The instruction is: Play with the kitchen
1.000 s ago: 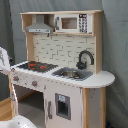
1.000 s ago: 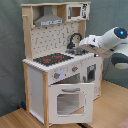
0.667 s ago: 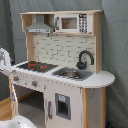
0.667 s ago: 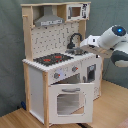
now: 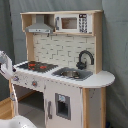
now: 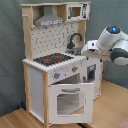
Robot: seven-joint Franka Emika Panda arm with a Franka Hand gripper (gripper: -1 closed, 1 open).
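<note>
You've got the kitchen (image 6: 60, 65) filling frame centre in both exterior views, standing upright on the floor w/ its long axis vertical: grey hood (image 6: 48, 20) up top, black-red hob (image 6: 52, 59) and sink (image 5: 72, 74) on the counter, black faucet (image 5: 85, 57) behind the sink. In the second exterior view the oven door (image 6: 70, 100) hangs ajar at lower centre, swung out toward the camera, knobs (image 6: 56, 75) just above it. The arm comes in from the second exterior view's right, wrist at mid-right of frame, and the gripper (image 6: 84, 48) sits out in front of the kitchen. Can't tell from either view how wide the tool end stands or whether it holds anything; nothing obvious in it. Key relation: from the gripper, the kitchen lies toward the second exterior view's left and slightly below, front with the knobs closest, hob further left, oven door well below. In the first exterior view only part of the white arm (image 5: 6, 65) shows at far left edge. My guess: the knobs are your nearest target, so approach leftward and down.
</note>
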